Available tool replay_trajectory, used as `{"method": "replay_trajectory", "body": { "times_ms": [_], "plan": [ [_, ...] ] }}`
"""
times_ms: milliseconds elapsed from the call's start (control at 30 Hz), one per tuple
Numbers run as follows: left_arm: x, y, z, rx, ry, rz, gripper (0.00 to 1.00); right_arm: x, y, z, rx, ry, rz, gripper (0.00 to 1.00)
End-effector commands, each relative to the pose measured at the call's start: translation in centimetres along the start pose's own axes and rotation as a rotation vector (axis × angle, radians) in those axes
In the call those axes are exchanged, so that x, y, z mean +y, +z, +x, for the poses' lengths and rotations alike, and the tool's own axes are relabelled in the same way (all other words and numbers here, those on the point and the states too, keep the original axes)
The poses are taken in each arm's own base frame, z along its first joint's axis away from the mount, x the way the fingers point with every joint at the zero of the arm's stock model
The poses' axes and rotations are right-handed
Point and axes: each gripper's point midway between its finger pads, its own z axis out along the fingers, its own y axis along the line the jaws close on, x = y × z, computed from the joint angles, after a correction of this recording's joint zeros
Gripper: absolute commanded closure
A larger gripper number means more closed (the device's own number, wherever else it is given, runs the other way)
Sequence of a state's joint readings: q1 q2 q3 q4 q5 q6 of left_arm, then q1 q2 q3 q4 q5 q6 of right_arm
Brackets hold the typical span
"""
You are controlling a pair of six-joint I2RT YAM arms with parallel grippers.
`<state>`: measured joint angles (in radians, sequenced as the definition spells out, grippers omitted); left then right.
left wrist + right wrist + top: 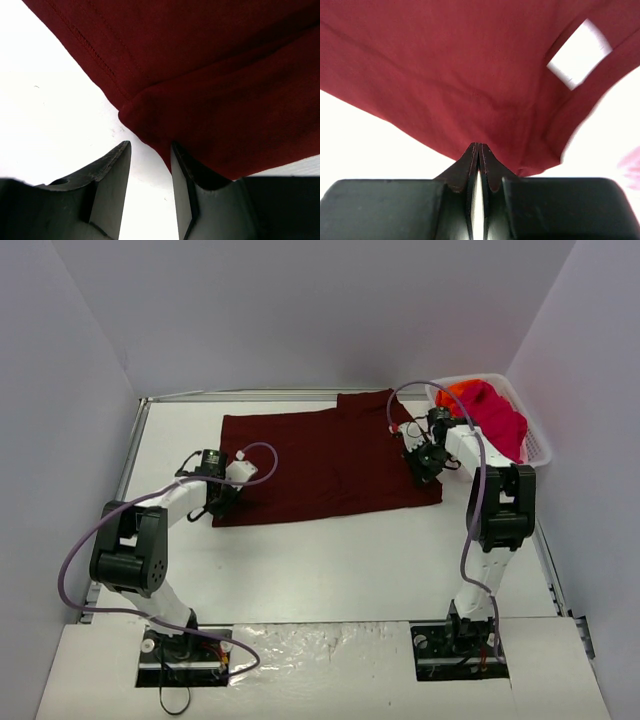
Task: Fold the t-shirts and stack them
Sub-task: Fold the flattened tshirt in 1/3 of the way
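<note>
Lying flat on the table [330, 560], the shirt [320, 465] runs its long axis from one gripper straight across to the other, so each arm has its own end. The left gripper [150, 146] stands narrowly apart with bare table in the gap. The shirt's corner is just ahead and touches its right-hand finger, but nothing is pinched. The right gripper [479, 146] is closed tight, its tips meeting the hem directly ahead, with the label [579, 54] further ahead to the right. Whether cloth is caught there I cannot tell. I judge a fold needs both ends gripped and lifted together.
</note>
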<state>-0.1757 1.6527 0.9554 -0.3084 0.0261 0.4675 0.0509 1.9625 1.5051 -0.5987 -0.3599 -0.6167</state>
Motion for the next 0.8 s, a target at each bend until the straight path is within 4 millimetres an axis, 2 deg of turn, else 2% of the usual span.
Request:
{"method": "replay_trajectory", "body": {
  "times_ms": [0,367,500,600,767],
  "plan": [
    [-1.5,-0.3,0.0,-0.006,-0.003,0.056,0.63,-0.8,0.6,2.7,0.076,-0.007,0.011,1.00],
    [-1.1,0.1,0.5,0.022,0.022,0.025,0.63,-0.3,4.9,6.8,0.199,0.024,-0.058,1.00],
    [-1.3,-0.2,1.5,0.065,0.063,0.033,0.65,0.4,5.0,8.7,0.254,0.019,-0.064,1.00],
    [-1.3,-0.6,2.7,0.117,0.091,0.026,0.72,1.2,4.4,10.0,0.283,0.012,-0.064,1.00],
    [-2.2,-1.2,5.0,0.179,0.142,0.033,0.73,2.2,3.3,12.1,0.332,-0.004,-0.057,1.00]
  ]
}}
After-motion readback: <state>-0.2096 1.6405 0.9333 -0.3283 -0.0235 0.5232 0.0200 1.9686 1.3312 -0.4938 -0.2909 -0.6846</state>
